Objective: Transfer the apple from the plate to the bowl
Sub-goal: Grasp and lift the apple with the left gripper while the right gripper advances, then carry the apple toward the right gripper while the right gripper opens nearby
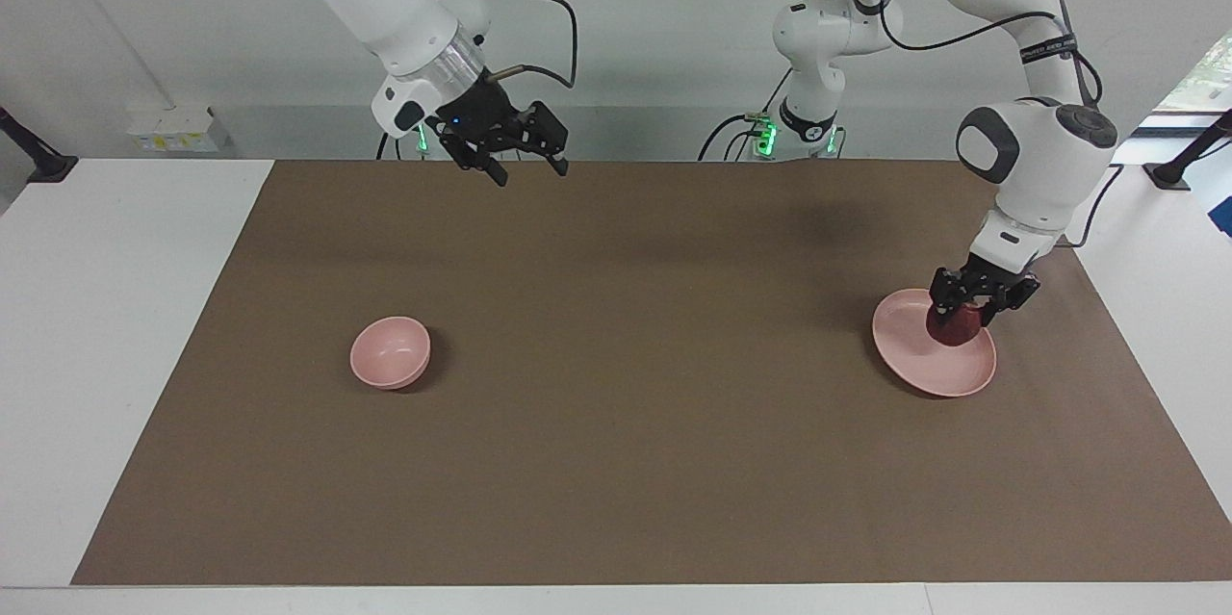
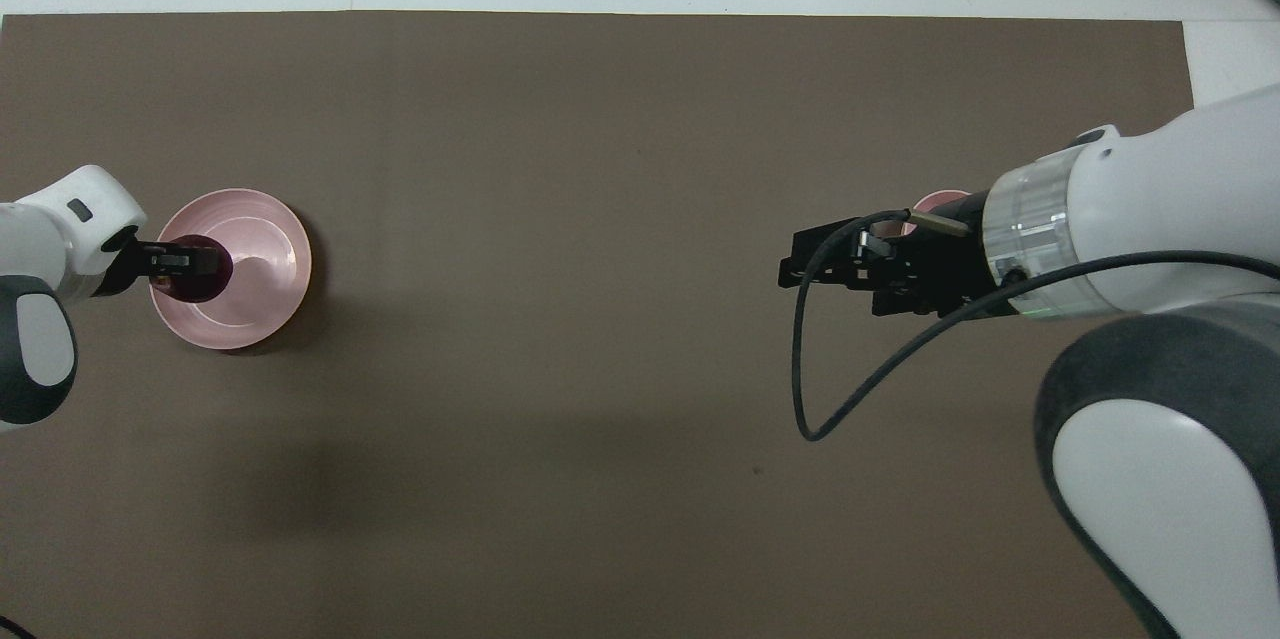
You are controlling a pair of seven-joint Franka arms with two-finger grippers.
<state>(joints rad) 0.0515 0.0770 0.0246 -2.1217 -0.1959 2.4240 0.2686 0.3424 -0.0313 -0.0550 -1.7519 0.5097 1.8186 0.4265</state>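
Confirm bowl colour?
Pale pink, plain, no pattern. The bowl shows best in the facing view; in the overhead view the right arm mostly covers it.

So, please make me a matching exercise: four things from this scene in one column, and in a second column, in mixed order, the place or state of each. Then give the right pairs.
Things
1. apple
2. bowl
3. right gripper
4. plate

Places or states
A. open, up in the air over the brown mat
B. sits on the mat at the left arm's end of the table
C. sits with nothing in it at the right arm's end of the table
D. gripped by the left gripper, over the plate

Pairs: 1-D, 2-C, 3-A, 4-B
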